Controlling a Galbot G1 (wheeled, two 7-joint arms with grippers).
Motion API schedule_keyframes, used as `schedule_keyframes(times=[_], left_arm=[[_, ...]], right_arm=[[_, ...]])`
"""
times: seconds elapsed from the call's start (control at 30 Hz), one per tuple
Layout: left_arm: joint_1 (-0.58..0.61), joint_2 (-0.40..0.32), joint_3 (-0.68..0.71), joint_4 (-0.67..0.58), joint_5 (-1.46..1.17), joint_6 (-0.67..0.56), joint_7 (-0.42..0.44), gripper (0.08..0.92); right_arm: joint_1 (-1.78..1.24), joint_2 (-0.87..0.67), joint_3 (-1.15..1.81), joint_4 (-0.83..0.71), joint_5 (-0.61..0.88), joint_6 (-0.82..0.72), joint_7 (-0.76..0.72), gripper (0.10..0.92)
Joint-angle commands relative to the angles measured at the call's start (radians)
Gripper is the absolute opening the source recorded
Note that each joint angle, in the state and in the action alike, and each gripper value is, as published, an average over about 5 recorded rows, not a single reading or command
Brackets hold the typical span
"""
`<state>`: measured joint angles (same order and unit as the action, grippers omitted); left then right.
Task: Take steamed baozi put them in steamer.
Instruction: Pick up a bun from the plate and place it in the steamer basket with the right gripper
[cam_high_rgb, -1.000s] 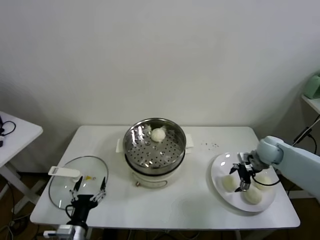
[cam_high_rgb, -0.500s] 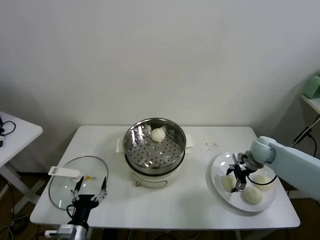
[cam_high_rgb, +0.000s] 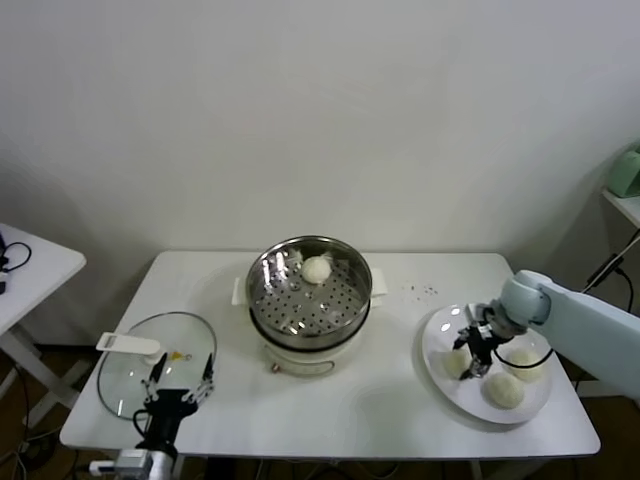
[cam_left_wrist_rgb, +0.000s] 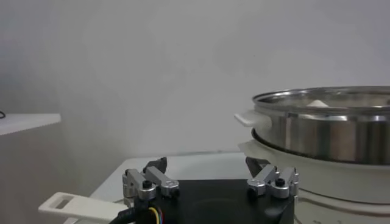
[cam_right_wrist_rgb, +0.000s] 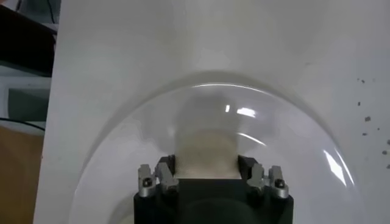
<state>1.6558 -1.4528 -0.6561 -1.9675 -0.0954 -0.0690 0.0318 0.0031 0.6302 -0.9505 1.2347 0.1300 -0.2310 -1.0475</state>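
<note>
Right pincer pinching a plate baozi (bun hidden overhead); left pincer spread.

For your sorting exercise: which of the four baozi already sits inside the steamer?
The lone baozi at the steamer's far side; the other three lie on the plate, where the right gripper works.

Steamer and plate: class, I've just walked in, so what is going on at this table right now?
A robot is moving buns from a plate into the steamer. The right gripper is down on the plate and shut on a baozi; two more buns lie beside it. One bun already sits in the steamer basket. The glass lid lies on the table at the left, and the left gripper waits open above it.
</note>
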Motion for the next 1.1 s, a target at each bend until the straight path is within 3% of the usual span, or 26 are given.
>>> schedule_keyframes(times=[0.03,0.2,0.63,1.1], left_arm=[[0.002,0.002,-0.001,-0.003,-0.002,-0.001,0.0,0.823],[0.005,0.003,0.0,-0.007,-0.001,-0.001,0.001,0.823],[0.001,0.008,0.015,-0.027,0.027,0.004,0.002,0.823],[-0.02,0.004,0.047,-0.04,0.088,0.009,-0.006,0.823]], right_arm=[[0.205,-0.002,-0.107,-0.005,0.189,-0.026,0.016,0.667],[0.434,0.017,-0.257,-0.02,0.386,-0.047,0.028,0.67],[0.844,0.217,-0.548,-0.045,0.686,-0.056,0.018,0.67],[0.723,0.592,-0.47,-0.153,0.742,-0.102,0.087,0.67]])
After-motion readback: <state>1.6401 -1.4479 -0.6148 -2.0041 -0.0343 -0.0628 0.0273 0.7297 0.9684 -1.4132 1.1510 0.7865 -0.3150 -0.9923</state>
